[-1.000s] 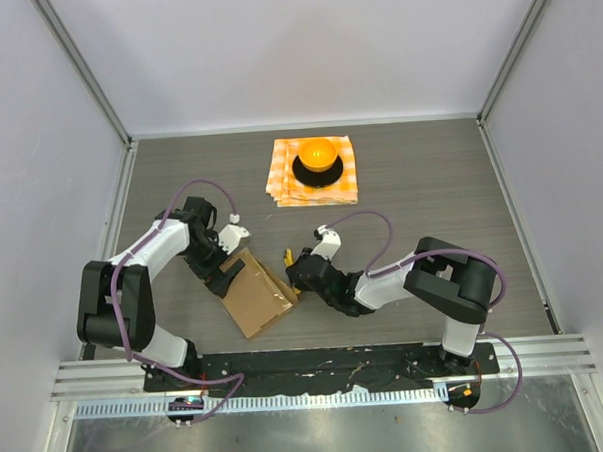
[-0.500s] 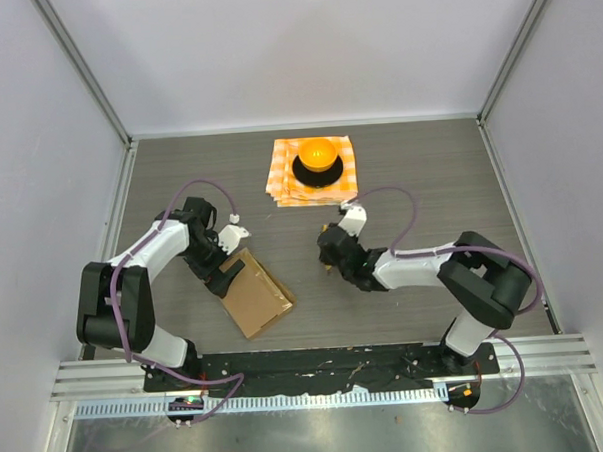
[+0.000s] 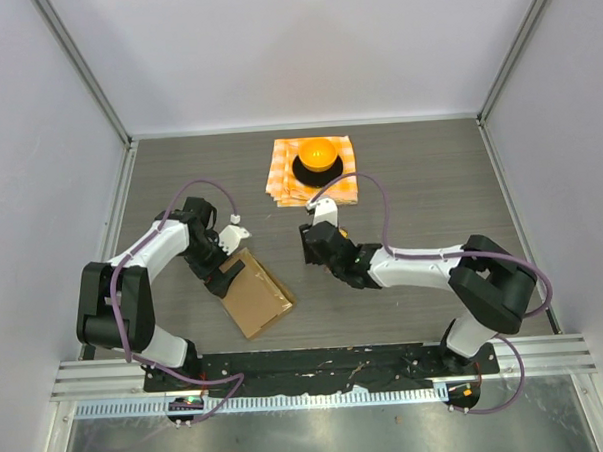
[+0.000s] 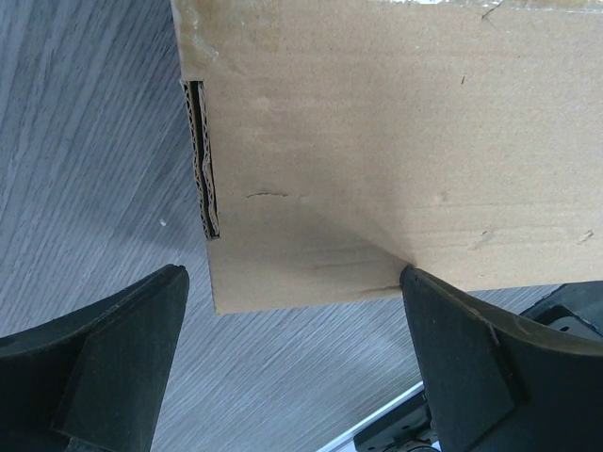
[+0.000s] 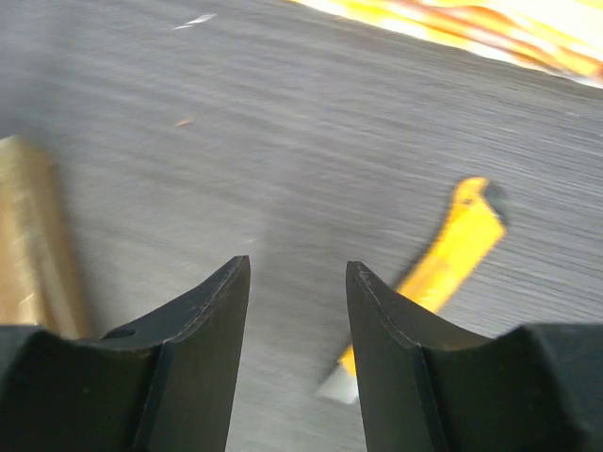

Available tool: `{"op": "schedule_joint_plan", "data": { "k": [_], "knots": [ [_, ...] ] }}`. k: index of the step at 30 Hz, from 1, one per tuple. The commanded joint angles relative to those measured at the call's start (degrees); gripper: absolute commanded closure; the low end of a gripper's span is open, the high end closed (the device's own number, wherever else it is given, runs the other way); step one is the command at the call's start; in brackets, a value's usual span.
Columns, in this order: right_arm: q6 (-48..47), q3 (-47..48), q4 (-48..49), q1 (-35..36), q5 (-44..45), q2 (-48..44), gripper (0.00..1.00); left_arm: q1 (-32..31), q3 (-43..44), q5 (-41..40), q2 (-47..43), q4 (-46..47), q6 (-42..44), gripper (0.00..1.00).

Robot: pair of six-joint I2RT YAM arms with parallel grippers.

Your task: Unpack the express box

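Note:
The express box [image 3: 257,296] is a flat brown cardboard mailer lying closed on the table at the near left. It fills the top of the left wrist view [image 4: 396,141]. My left gripper [image 3: 224,273] is open at the box's far-left corner. In the left wrist view that gripper [image 4: 294,279] has the corner between its jaws, and the right finger [image 4: 471,367] touches the cardboard. My right gripper [image 3: 308,248] is open and empty over bare table right of the box. In the right wrist view it [image 5: 297,267] has a yellow utility knife [image 5: 452,247] lying just right of it.
An orange-checkered cloth [image 3: 285,182] lies at the back centre with an orange dome on a black base [image 3: 317,157] on it. Its edge shows in the right wrist view [image 5: 490,24]. Grey walls close in the wooden table [image 3: 430,180] on three sides.
My right gripper has left the box's right edge, swung right, and come back toward the cloth. The left arm and the box have not moved.

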Motion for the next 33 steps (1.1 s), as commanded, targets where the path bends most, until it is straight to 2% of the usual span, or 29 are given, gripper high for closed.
{"op": "schedule_joint_plan", "data": {
  "k": [1,4,7,13,20,33],
  "knots": [
    [-10.5,-5.1,22.1,2.7,-11.1,-4.0,0.5,0.2,-3.4,-8.9,2.0,4.3,4.8,0.0],
    [-12.5,-5.9,29.9,2.7,-20.4,0.2,0.53,0.2,-3.1,-8.2,2.4,4.2,4.5,0.0],
    [-12.1,-2.5,32.6,2.4,-28.2,6.3,0.55,0.2,-2.6,-8.2,2.7,4.2,4.3,0.0],
    [-9.6,1.3,36.3,1.7,-36.5,12.2,0.54,0.2,-3.2,-9.1,2.0,4.1,4.7,0.0],
    [-9.0,2.3,35.4,1.6,-38.5,14.2,0.54,0.1,-3.3,-9.2,2.4,4.4,4.8,0.0],
    [-10.7,3.7,30.7,1.0,-36.5,17.0,0.59,0.1,-3.5,-8.9,1.8,4.0,4.5,0.0]
  ]
}}
